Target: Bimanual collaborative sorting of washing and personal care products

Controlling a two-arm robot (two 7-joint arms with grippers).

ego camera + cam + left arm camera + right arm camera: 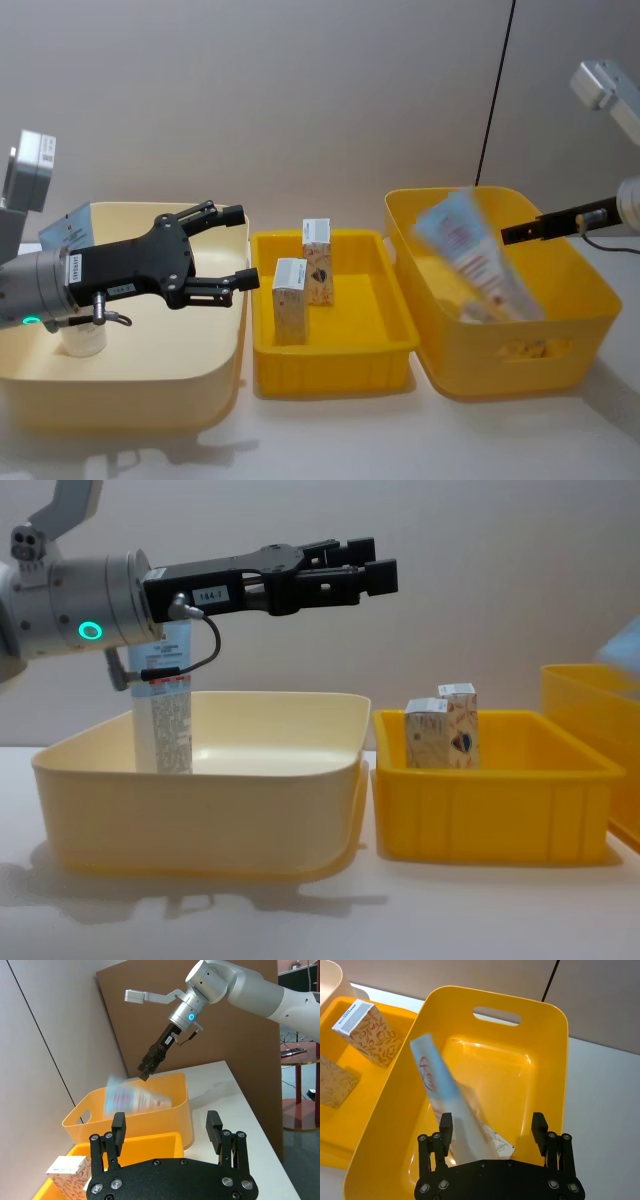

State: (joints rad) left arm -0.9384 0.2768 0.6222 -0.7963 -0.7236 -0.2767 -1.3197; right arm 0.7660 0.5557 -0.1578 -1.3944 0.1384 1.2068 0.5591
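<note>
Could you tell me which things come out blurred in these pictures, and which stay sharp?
Head view: the tube over the right yellow bin is smeared, while the cartons are crisp. Left wrist view: the same tube is streaked below the right pincer, which is sharp. Right wrist view: the tube's upper part is blurred. Chest view: the left pincer and the upright tube look sharp.

Tubes and cartons in three bins

A wide squeeze tube (478,258), light blue above white with red markings, shows blurred and tilted inside the deep yellow bin (590,300) on the right, its lower end down among the bin's contents. Two small cream patterned cartons (290,300) (317,262) stand upright, close together, in the shallow yellow tray (330,365) in the middle. Another tube (163,720) stands upright in the cream bin (200,810) on the left.
</note>
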